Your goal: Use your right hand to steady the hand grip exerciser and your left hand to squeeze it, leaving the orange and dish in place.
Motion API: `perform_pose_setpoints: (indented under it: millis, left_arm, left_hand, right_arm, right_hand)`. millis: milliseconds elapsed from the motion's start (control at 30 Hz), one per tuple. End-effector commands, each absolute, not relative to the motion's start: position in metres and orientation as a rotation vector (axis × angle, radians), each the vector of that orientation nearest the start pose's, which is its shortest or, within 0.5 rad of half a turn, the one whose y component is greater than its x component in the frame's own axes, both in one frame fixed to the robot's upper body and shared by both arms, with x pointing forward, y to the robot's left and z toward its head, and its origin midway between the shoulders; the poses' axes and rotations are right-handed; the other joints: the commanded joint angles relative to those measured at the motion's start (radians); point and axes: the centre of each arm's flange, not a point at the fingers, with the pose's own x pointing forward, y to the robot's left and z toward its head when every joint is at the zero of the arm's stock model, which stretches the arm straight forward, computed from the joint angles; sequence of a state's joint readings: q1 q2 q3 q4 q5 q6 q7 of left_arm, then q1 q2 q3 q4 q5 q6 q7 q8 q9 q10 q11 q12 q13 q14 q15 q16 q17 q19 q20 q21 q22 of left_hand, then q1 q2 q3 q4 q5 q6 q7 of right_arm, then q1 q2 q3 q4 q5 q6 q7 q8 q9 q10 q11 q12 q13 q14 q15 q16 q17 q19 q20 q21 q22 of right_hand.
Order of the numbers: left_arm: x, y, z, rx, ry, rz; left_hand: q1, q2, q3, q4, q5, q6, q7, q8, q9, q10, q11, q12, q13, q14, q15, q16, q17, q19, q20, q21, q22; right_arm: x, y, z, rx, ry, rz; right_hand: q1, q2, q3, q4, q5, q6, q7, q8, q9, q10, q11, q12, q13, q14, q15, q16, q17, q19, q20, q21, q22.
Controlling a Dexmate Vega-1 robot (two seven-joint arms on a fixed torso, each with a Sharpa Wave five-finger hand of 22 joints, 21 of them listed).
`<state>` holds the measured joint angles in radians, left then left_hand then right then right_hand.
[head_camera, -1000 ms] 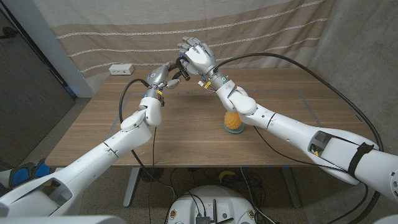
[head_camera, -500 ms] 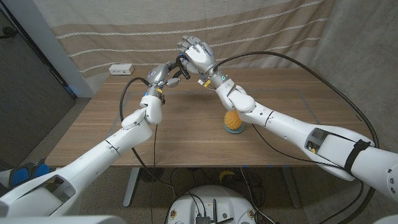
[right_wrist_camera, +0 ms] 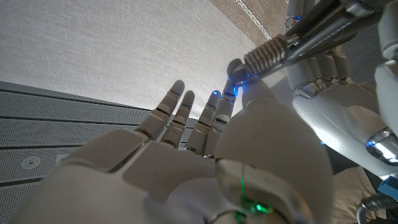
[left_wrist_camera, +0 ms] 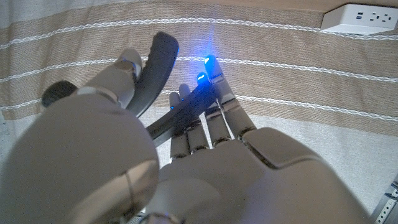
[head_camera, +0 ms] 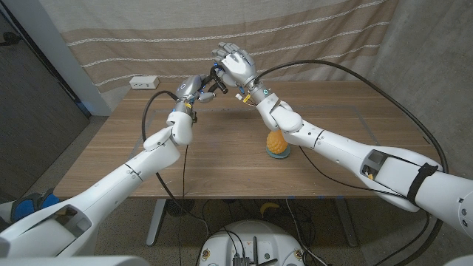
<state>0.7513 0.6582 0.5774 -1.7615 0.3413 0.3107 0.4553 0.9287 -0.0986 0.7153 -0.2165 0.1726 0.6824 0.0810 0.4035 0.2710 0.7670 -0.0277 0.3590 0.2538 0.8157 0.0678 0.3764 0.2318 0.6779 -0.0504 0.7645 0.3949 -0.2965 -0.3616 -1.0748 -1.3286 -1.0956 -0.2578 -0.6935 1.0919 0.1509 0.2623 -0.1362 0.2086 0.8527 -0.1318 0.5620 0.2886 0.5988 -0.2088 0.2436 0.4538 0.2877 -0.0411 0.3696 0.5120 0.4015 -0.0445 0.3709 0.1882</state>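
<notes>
- Wooden table with both arms reaching up over its far side, the hands meeting in the air in front of a beige striped curtain.
- The hand grip exerciser is up off the table, caught between the two hands. In the left wrist view you can see its dark curved handle, in the right wrist view its metal coil spring.
- Left hand is wrapped around the exerciser, fingers curled onto the dark handles, so it's gripping it.
- Right hand sits against the other side of the exerciser, thumb touching near the spring. Its fingers are spread and pointing out, not curled round anything, so honestly can't tell if that counts as holding it or just bracing it.
- The orange sits on a small bluish dish on the table, under the right forearm, well apart from the hands.
- White power strip lies at the table's far left edge, near the curtain.
</notes>
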Motion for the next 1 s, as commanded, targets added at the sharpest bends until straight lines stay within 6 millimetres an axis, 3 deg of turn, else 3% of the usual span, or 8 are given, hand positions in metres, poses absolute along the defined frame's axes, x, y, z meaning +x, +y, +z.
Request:
perform_pose_setpoints:
  millis: [33, 200, 333, 367, 467, 633, 767, 1000]
  left_arm:
    - [0.596, 0.231, 0.076, 0.908, -0.814, 0.308]
    - [0.596, 0.23, 0.076, 0.883, -0.818, 0.293]
    - [0.597, 0.231, 0.076, 0.866, -0.815, 0.28]
    - [0.597, 0.231, 0.076, 0.862, -0.815, 0.282]
    - [0.597, 0.231, 0.076, 0.853, -0.811, 0.278]
    - [0.598, 0.232, 0.076, 0.843, -0.808, 0.272]
    - [0.598, 0.232, 0.077, 0.834, -0.817, 0.267]
    - [0.598, 0.232, 0.077, 0.798, -0.835, 0.233]
  left_hand:
    - [0.306, 0.307, 0.07, 0.087, 0.012, 0.048, 0.005, 0.054, 0.063, 0.064, 0.01, 0.044, 0.067, 0.282, -0.294, 0.044, 0.044, 0.008, -0.087, 0.093, 0.048]
    - [0.324, 0.316, 0.069, 0.097, 0.025, 0.025, -0.005, 0.098, 0.138, 0.113, 0.028, 0.117, 0.153, 0.37, -0.291, 0.098, 0.106, -0.006, -0.1, 0.163, 0.087]
    - [0.357, 0.309, 0.089, 0.107, 0.051, 0.042, 0.034, 0.208, 0.284, 0.091, 0.033, 0.227, 0.326, 0.436, -0.285, 0.191, 0.262, -0.008, -0.09, 0.224, 0.107]
    - [0.375, 0.312, 0.089, 0.107, 0.062, 0.029, 0.032, 0.262, 0.37, 0.071, 0.034, 0.291, 0.43, 0.422, -0.285, 0.248, 0.375, -0.016, -0.084, 0.25, 0.115]
    - [0.409, 0.303, 0.08, 0.087, 0.075, -0.001, 0.033, 0.321, 0.475, 0.049, 0.041, 0.361, 0.561, 0.39, -0.278, 0.373, 0.563, 0.014, -0.077, 0.265, 0.11]
    - [0.441, 0.312, 0.066, 0.104, 0.101, -0.012, 0.024, 0.402, 0.603, 0.031, 0.033, 0.447, 0.722, 0.335, -0.285, 0.508, 0.786, 0.01, -0.073, 0.302, 0.128]
    - [0.459, 0.31, 0.064, 0.099, 0.118, -0.011, 0.015, 0.416, 0.621, 0.038, 0.025, 0.479, 0.776, 0.329, -0.285, 0.575, 0.891, 0.025, -0.074, 0.329, 0.138]
    - [0.461, 0.3, 0.061, 0.091, 0.142, 0.009, -0.004, 0.444, 0.651, 0.078, 0.012, 0.511, 0.811, 0.34, -0.285, 0.649, 0.983, 0.063, -0.083, 0.349, 0.135]
  right_arm:
    - [0.583, -0.011, 0.125, -1.564, -1.512, -0.544]
    - [0.582, -0.016, 0.127, -1.592, -1.479, -0.514]
    - [0.582, -0.02, 0.13, -1.627, -1.439, -0.455]
    - [0.582, -0.021, 0.131, -1.635, -1.433, -0.449]
    - [0.581, -0.024, 0.133, -1.656, -1.407, -0.415]
    - [0.581, -0.03, 0.136, -1.646, -1.384, -0.372]
    - [0.581, -0.036, 0.139, -1.613, -1.381, -0.39]
    - [0.582, -0.045, 0.138, -1.546, -1.41, -0.444]
  right_hand:
    - [0.005, 0.023, 0.01, -0.004, -0.012, -0.052, -0.018, 0.034, 0.118, -0.017, 0.001, -0.008, 0.007, 0.004, -0.183, 0.007, 0.01, 0.005, -0.035, 0.01, 0.004]
    - [-0.056, -0.006, -0.008, 0.013, -0.024, -0.184, -0.008, -0.053, 0.079, -0.077, 0.003, -0.03, 0.006, -0.003, -0.165, -0.009, 0.003, 0.002, -0.01, 0.011, 0.003]
    - [-0.11, -0.019, -0.009, 0.018, -0.017, -0.283, -0.002, -0.136, 0.036, -0.13, 0.025, -0.041, -0.002, -0.019, -0.159, -0.041, -0.016, -0.008, 0.009, 0.006, 0.002]
    - [-0.12, -0.019, -0.009, 0.019, -0.014, -0.297, 0.002, -0.148, 0.03, -0.138, 0.034, -0.042, -0.004, -0.022, -0.161, -0.047, -0.019, -0.01, 0.012, 0.005, 0.001]
    - [-0.148, -0.025, -0.01, 0.022, -0.006, -0.314, 0.014, -0.172, 0.015, -0.162, 0.055, -0.045, -0.008, -0.032, -0.154, -0.059, -0.025, -0.015, 0.022, 0.001, 0.001]
    - [-0.137, -0.024, 0.008, 0.002, 0.015, -0.316, 0.025, -0.188, 0.002, -0.167, 0.072, -0.041, -0.012, -0.031, -0.142, -0.069, -0.033, -0.016, 0.035, -0.001, -0.001]
    - [-0.121, -0.026, 0.028, -0.018, 0.041, -0.304, 0.036, -0.195, -0.009, -0.161, 0.085, -0.036, -0.016, -0.024, -0.136, -0.074, -0.039, -0.015, 0.043, -0.004, -0.003]
    - [-0.126, -0.014, 0.051, -0.02, 0.07, -0.262, 0.032, -0.195, -0.023, -0.136, 0.075, -0.024, -0.022, -0.004, -0.15, -0.074, -0.044, -0.006, 0.038, -0.004, -0.003]
